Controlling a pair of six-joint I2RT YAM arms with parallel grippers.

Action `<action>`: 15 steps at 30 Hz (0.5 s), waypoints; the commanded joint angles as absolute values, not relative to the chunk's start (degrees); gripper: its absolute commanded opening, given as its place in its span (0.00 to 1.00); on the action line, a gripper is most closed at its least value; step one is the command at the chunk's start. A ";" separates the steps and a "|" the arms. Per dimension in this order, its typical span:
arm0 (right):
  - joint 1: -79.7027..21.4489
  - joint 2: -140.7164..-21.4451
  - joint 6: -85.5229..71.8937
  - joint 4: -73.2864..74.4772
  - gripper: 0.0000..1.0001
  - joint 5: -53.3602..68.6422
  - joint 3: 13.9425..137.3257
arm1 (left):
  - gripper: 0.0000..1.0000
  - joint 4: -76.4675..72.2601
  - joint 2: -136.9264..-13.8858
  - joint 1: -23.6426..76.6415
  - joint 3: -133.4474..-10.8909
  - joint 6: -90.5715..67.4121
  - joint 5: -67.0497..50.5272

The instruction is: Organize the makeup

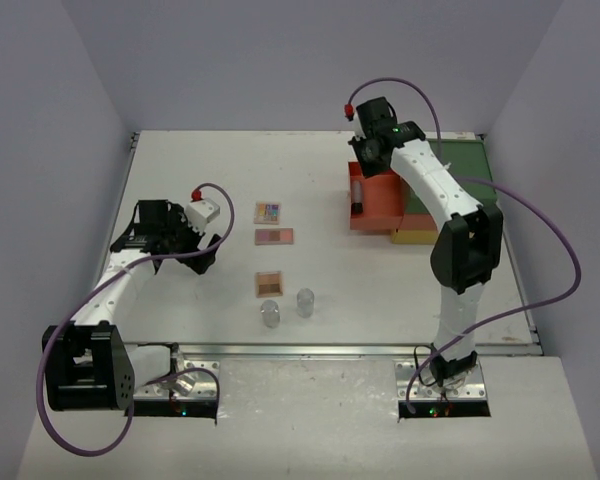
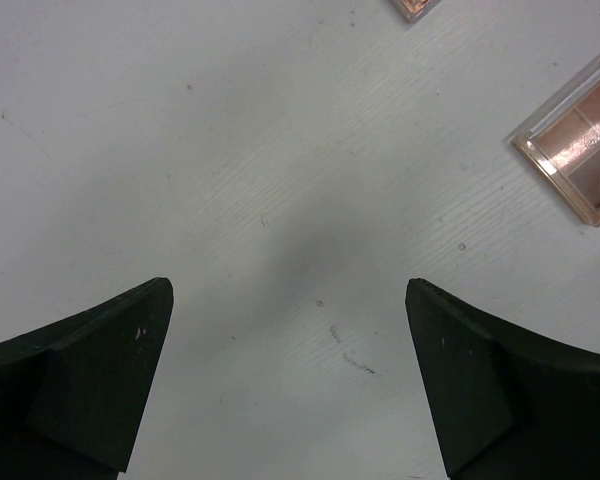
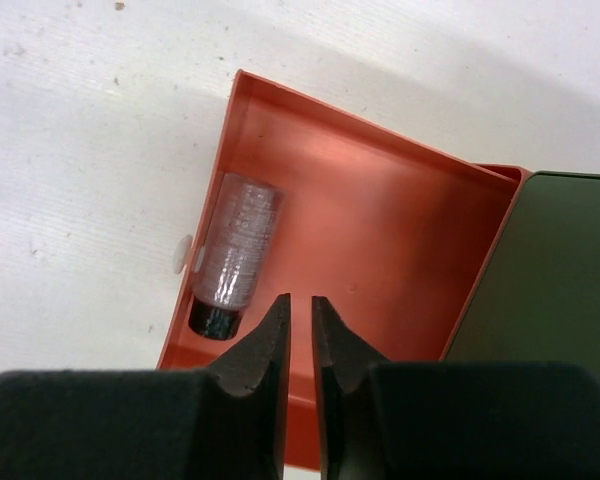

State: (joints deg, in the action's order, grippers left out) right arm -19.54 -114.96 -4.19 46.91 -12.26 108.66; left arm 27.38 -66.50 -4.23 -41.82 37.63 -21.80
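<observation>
A clear, textured bottle with a black cap [image 3: 235,250] lies along the left wall of the open orange drawer [image 3: 380,140], also visible from above as the bottle [image 1: 357,198]. My right gripper [image 3: 300,300] hovers over that drawer, shut with nothing between its fingers, just right of the cap. Three flat palettes lie mid-table: a multicoloured one [image 1: 268,212], a pink one [image 1: 274,236] and a brown one [image 1: 268,283]. Two clear jars [image 1: 270,314] [image 1: 305,302] stand nearer the front. My left gripper [image 2: 290,290] is wide open over bare table, left of the brown palette [image 2: 580,150].
The orange drawer [image 1: 375,205] sticks out from a green-topped box [image 1: 458,170] at the back right, with a yellow drawer [image 1: 412,236] below it. Grey walls close in the table's left, back and right sides.
</observation>
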 commanded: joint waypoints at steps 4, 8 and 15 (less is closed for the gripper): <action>-24.11 -101.46 -4.87 46.51 0.45 -9.17 105.82 | 1.00 25.80 -67.08 -5.10 -44.97 36.74 -24.25; -31.45 -93.30 -1.57 41.93 0.73 -9.52 94.32 | 1.00 27.62 -68.17 -5.10 -47.72 36.65 -23.67; -45.15 -79.31 -4.99 31.76 0.97 -1.19 69.85 | 1.00 28.08 -66.35 -5.10 -46.97 36.17 -23.06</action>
State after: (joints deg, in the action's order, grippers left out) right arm -42.14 -83.65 -1.74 38.24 -6.03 78.89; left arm 28.53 -68.22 -4.25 -45.89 36.96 -22.56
